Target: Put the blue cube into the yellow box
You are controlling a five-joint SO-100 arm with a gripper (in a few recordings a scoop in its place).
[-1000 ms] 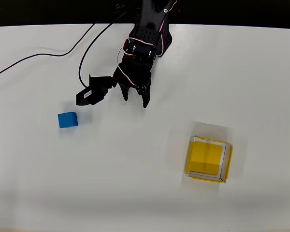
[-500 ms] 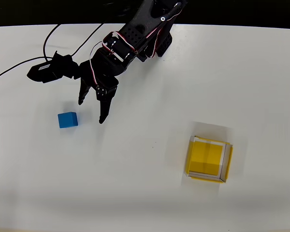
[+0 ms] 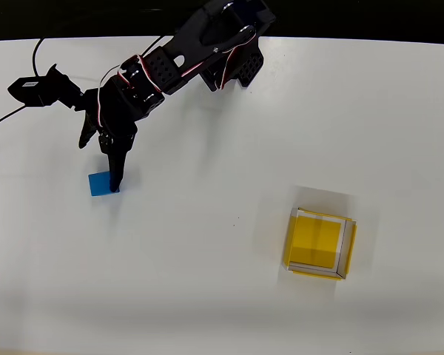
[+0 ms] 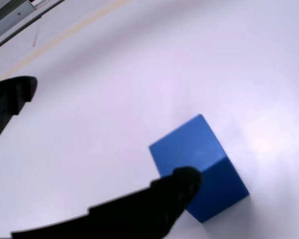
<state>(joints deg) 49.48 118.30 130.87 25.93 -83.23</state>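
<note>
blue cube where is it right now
The blue cube sits on the white table at overhead left, far from the yellow box, beside one finger of the tool.

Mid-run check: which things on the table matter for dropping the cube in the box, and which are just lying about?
Part of the job:
- blue cube, under the open gripper
- yellow box, lower right in the overhead view, nothing in it

Just lying about:
- black cables trailing across the white table

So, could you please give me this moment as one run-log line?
phase: reaching | gripper: open, over blue cube | yellow box: empty | cube: on table
</note>
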